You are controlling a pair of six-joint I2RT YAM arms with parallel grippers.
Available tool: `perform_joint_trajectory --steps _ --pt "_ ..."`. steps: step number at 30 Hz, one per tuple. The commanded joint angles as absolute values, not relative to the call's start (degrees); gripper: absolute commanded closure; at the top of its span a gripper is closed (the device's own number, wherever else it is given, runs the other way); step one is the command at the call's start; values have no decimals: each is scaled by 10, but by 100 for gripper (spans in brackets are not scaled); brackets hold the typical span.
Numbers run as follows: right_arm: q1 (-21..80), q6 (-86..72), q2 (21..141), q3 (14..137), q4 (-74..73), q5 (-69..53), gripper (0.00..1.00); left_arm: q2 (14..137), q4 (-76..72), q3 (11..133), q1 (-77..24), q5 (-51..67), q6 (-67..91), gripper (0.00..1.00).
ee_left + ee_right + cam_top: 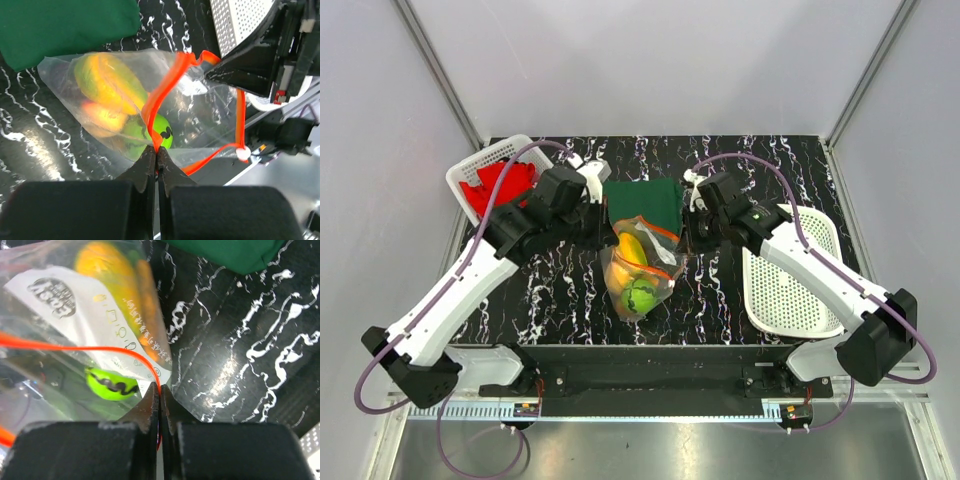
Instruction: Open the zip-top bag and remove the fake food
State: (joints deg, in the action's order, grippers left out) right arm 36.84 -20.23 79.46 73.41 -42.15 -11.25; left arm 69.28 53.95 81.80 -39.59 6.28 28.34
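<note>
The zip-top bag is hanging over the middle of the worktop, a little toward the near edge, and it is being held between the two arms. The left end effector is pinching the orange-red zip strip with its jaws fully closed on it. The right end effector is doing the same on the opposite lip of the bag, also closed tight on the thin orange line. In the left wrist view the strip is splitting into two lines that are forming a loop, so I am judging that the mouth is already partly open. The fake food is all inside the plastic: yellow-orange pieces are lying near the mouth, and a bright green piece is lying toward the closed end. No piece is lying outside on the worktop, so the removing part is not yet begun. A green cloth is lying just beyond the bag toward the far edge, a basket with a red cloth is standing at the far left corner, and a white tray is standing along the right edge. What is remaining, in my judgement, is to widen the mouth more and then to take the food out.
</note>
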Motion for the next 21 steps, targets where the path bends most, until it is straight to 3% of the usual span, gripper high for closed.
perform_joint_trajectory --steps 1,5,12,21 --pt "364 -183 783 724 -446 -91 95 718 563 864 -396 121 236 100" --pt "364 -184 787 733 -463 -115 78 746 540 859 -396 151 249 100" --pt "364 -210 782 866 -536 -120 61 758 456 846 -395 172 286 100" --pt "385 -290 811 912 -540 -148 61 761 385 810 -395 182 340 100"
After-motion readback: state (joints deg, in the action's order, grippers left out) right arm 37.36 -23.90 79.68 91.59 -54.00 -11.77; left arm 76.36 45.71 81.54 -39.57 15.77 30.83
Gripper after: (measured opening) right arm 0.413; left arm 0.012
